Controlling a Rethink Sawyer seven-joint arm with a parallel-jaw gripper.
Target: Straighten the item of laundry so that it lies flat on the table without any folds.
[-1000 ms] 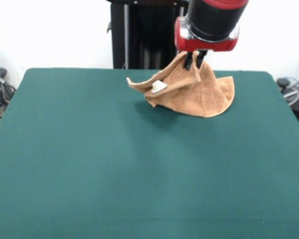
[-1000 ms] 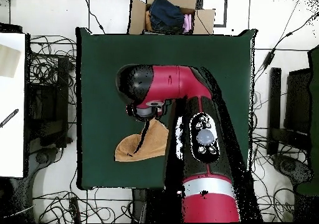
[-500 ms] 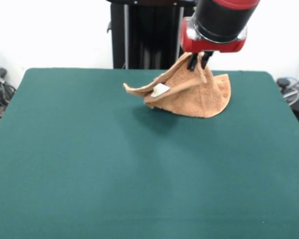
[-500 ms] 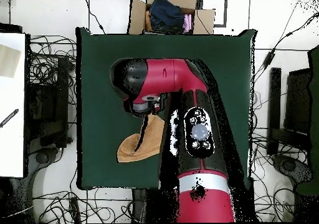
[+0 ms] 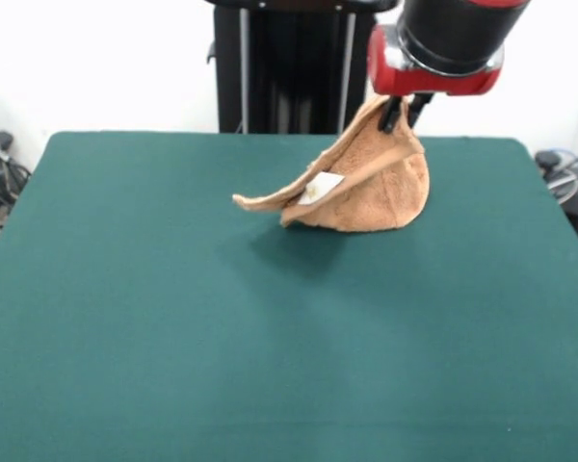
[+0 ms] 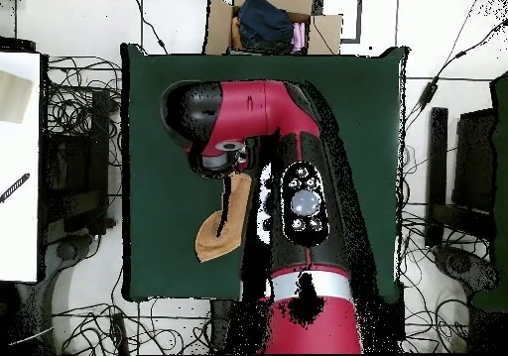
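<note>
Robot hand [image 5: 401,114] pinching an orange-tan towel [image 5: 366,183] by its peak, above the green table [image 5: 173,327].
Best to drag slowly so the folded cloth unrolls flat.

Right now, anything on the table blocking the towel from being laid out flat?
Nothing visible. The tool is shut on the towel, pinching its top while the lower edge drags on the table. No other object shows on the green surface.
</note>
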